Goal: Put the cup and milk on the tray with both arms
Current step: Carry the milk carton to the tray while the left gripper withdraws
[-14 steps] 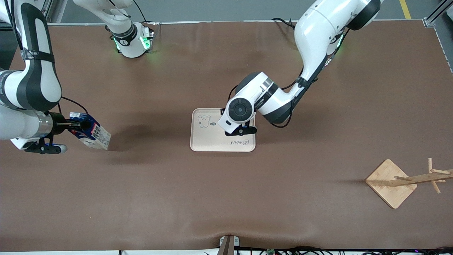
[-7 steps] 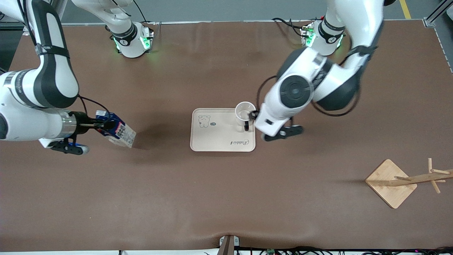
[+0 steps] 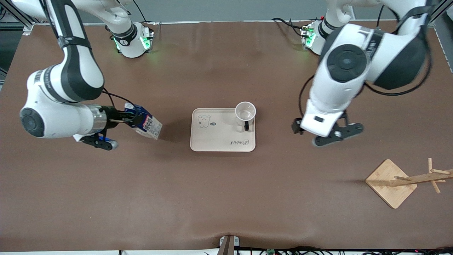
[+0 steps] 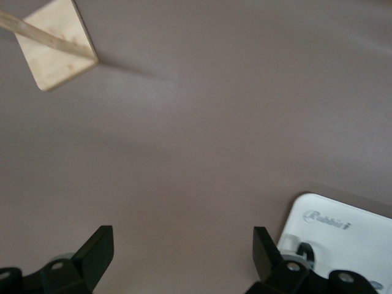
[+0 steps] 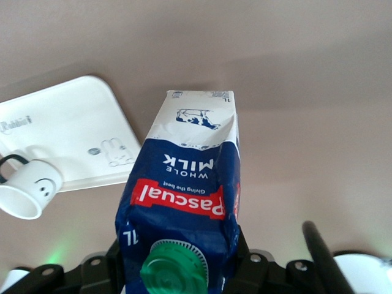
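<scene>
Front view: brown table (image 3: pixel 226 198) bears tray (image 3: pixel 216 140), wooden rack (image 3: pixel 391 182)

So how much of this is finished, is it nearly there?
About halfway. The cup already stands on the tray, and the left gripper, open, is off it over bare table. The right gripper holds the milk in the air, short of the tray toward the right arm's end. Left: setting the milk on the tray.

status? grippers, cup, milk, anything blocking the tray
Left gripper open, empty, over bare table beside the tray. Right gripper shut on the milk, airborne, short of tray. Cup upright on tray. Nothing blocking.
</scene>
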Tool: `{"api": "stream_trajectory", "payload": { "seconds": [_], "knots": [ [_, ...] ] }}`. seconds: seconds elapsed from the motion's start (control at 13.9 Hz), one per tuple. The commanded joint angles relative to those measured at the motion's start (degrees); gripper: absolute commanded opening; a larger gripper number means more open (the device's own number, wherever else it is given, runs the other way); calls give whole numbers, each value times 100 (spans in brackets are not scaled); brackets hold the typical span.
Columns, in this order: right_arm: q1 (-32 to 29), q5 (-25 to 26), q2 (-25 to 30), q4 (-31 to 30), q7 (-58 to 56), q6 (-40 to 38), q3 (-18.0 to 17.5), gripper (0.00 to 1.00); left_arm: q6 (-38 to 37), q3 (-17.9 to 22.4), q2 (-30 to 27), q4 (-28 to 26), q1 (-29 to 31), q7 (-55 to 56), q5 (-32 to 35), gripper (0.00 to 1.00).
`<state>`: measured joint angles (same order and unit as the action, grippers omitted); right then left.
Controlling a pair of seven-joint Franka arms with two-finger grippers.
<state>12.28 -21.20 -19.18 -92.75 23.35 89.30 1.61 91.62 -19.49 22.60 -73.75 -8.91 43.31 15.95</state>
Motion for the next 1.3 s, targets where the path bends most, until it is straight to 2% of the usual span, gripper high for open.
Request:
{"api": "stream_trajectory", "payload": {
  "seconds": [0.0,0.07,0.29,0.43,0.58,0.79,1.01,1.22],
  "knots": [
    [423,-419,-139,178,581,-35,50,0,-22,-37,-309,-157,520,-716,75,100],
    [572,-516,-200,187,739,-35,50,0,-39,-72,-396,-157,765,-1032,49,100],
    [942,-578,-639,713,785,-44,50,0,-74,-11,-826,-192,1145,-1963,-30,100],
    [1013,-937,-763,758,758,-35,50,0,-301,304,-1081,-253,1120,-2466,-83,100],
    [1030,-1367,-807,758,758,-18,50,0,-400,681,-1450,-437,1058,-2826,-442,100],
    [1249,-1343,-965,767,714,411,50,0,-400,1323,-2118,-990,813,-3433,-584,100],
    [1373,-1265,-1350,1003,697,449,59,0,-400,1614,-2628,-1482,584,-3548,-672,100],
    [1382,-1062,-1536,1057,653,457,59,0,-408,1922,-2822,-1650,364,-3584,-821,100]
  ]
}}
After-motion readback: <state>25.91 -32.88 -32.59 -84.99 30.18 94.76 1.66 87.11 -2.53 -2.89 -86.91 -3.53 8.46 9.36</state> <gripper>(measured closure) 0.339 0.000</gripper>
